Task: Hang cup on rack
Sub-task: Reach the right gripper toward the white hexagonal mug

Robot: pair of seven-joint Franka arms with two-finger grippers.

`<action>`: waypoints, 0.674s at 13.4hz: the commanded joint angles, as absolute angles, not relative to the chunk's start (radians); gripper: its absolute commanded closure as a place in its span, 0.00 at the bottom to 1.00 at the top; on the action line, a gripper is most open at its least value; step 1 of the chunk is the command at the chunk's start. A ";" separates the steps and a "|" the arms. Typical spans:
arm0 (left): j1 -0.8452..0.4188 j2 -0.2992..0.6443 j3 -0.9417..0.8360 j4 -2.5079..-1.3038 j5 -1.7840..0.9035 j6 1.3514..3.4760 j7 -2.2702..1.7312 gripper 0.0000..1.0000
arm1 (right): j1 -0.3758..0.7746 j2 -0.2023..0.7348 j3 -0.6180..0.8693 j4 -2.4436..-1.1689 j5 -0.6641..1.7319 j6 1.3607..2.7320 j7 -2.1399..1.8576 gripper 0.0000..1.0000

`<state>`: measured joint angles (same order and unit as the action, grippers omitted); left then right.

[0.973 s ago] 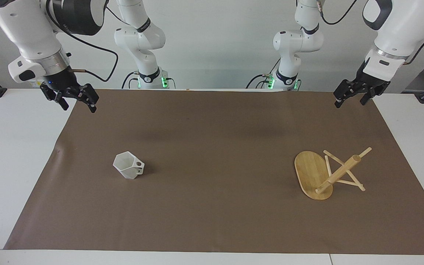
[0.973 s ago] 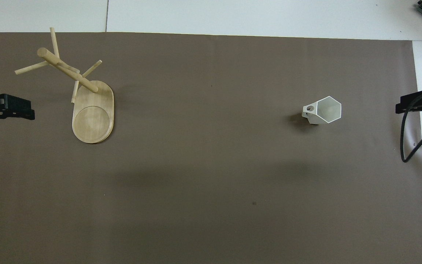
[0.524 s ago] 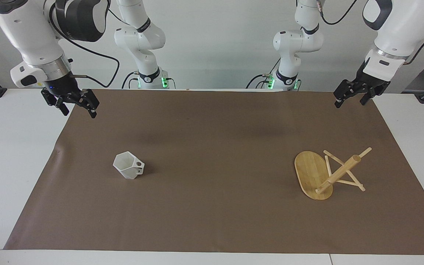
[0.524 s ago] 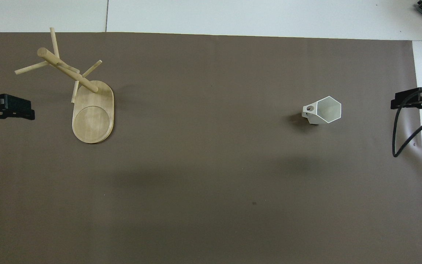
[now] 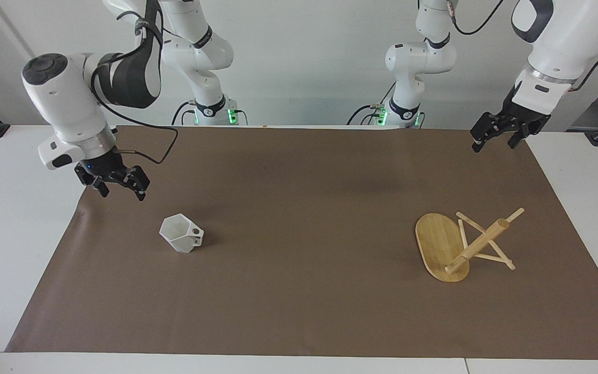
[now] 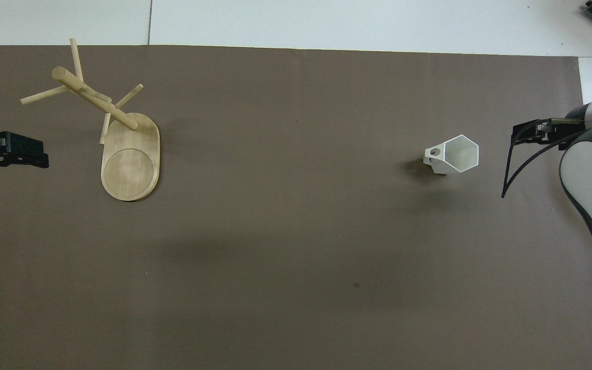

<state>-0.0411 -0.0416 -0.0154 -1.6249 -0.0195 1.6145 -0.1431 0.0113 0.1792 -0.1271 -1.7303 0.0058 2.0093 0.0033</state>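
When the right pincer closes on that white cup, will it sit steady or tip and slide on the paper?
The cup stands upright on a base narrower than its hexagonal rim, so a sideways nudge could probably tip it. It looks small and thin-walled, likely light, so it may slide on the brown paper. Its flat facets should give the open right pincer decent purchase.

Overhead view: left gripper (image 6: 18,154) cut by frame edge | right gripper (image 6: 527,131) fingers largely masked by own arm

Both pincers open — right pincer (image 5: 120,185) lower, left pincer (image 5: 495,139) aloft
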 commanded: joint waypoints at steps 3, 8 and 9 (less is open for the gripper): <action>-0.029 -0.067 -0.020 -1.652 -0.034 1.611 -0.130 0.00 | 0.014 0.255 -0.115 -1.733 0.003 2.134 0.028 0.00; -0.029 -0.067 -0.020 -1.652 -0.034 1.611 -0.130 0.00 | 0.015 0.279 -0.086 -1.776 0.014 2.166 0.028 0.00; -0.029 -0.067 -0.020 -1.652 -0.034 1.612 -0.130 0.00 | 0.015 0.278 -0.086 -1.792 0.037 2.166 0.028 0.00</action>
<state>-0.0411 -0.0416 -0.0154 -1.6249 -0.0195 1.6145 -0.1431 0.0212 0.2864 -0.0912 -1.7502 0.0136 2.1392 0.0127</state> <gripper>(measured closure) 0.000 0.000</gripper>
